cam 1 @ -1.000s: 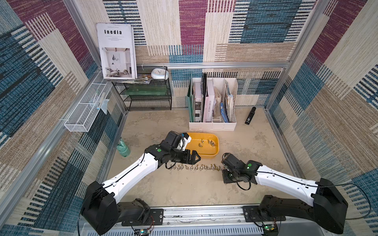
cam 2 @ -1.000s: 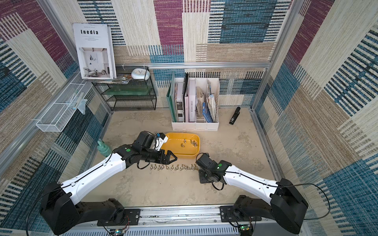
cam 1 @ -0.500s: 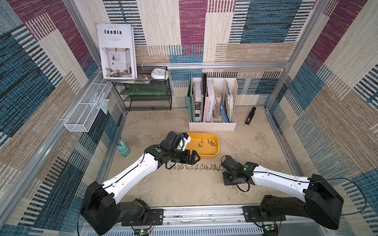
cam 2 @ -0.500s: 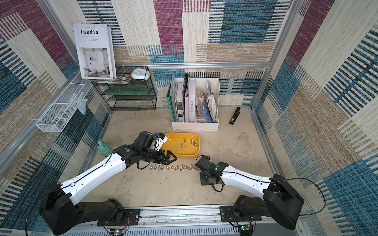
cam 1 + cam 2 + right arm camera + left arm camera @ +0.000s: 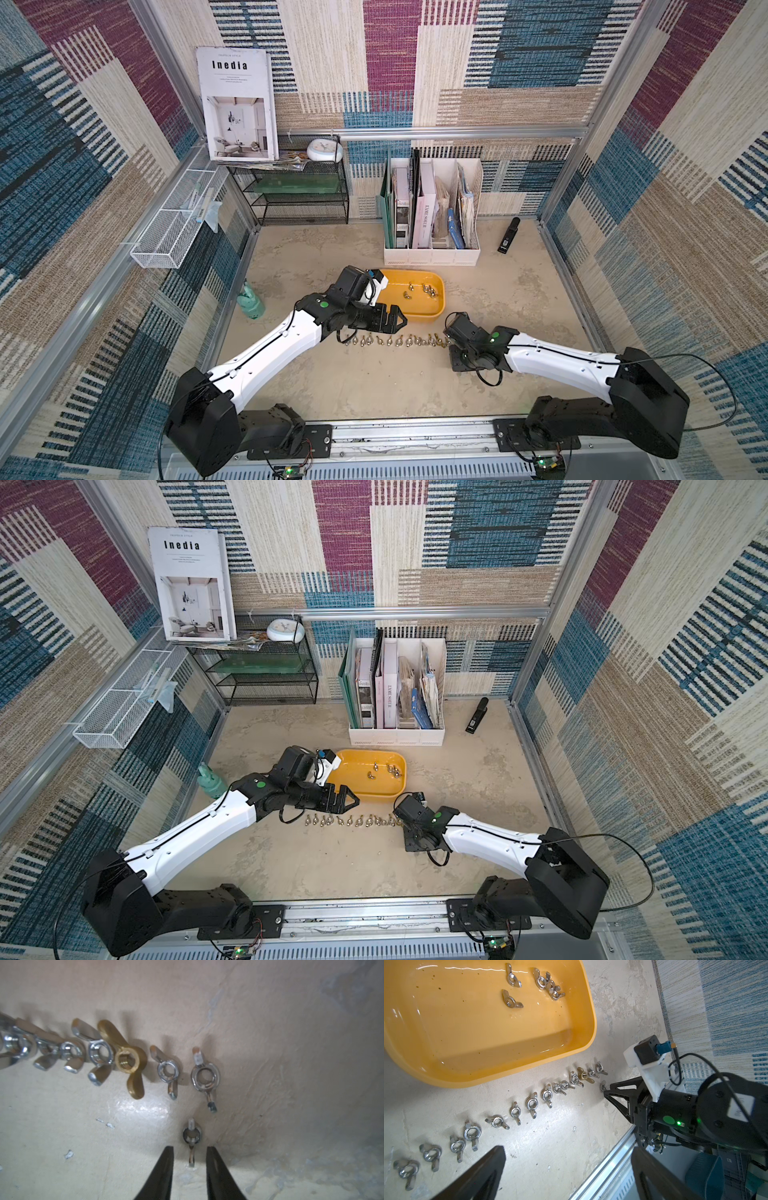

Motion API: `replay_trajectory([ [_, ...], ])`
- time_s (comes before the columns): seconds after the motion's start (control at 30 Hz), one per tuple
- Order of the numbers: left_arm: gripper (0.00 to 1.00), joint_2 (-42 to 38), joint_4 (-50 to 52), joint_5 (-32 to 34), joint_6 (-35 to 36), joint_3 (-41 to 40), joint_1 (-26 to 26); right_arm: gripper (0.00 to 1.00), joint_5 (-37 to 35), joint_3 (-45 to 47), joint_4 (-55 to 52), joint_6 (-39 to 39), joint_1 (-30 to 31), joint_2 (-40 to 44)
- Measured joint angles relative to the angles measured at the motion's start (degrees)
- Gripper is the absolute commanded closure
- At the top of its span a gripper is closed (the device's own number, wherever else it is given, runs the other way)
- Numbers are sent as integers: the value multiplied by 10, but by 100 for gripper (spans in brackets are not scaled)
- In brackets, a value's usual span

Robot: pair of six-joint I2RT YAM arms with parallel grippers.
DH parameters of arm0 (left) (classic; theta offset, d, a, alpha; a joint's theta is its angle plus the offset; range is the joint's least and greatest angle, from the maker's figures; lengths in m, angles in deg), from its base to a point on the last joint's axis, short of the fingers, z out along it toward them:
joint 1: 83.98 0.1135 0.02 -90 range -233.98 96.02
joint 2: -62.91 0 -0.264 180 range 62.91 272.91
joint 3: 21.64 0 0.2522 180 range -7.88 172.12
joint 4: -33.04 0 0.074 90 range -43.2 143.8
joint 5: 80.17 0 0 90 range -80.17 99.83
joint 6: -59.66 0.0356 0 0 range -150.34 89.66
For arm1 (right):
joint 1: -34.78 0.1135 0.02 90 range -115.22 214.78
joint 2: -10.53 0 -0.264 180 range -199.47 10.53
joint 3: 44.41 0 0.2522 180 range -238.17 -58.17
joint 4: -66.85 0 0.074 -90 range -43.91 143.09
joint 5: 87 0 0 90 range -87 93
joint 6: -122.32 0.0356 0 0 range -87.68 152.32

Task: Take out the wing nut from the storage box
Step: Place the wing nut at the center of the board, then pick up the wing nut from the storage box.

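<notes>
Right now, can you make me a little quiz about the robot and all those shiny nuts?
1. True or false: the storage box is empty.
2. One wing nut in the row on the table is an odd colour. Which: A gold, B red, C blue?
3. What lies between the right arm's jaws?
Key: 1 false, wing nuts remain inside. 2 A, the gold wing nut. 3 A small silver wing nut; the jaws stand open.
</notes>
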Motion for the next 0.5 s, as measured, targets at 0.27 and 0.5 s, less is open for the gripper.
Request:
replay_trajectory([
  [0.27,1,19,1,11,5,15,0,55,-19,-78,-36,-19,0,13],
  [0.5,1,32,13,45,8,28,12,44,-44,-190,-43,-72,-8,-46],
])
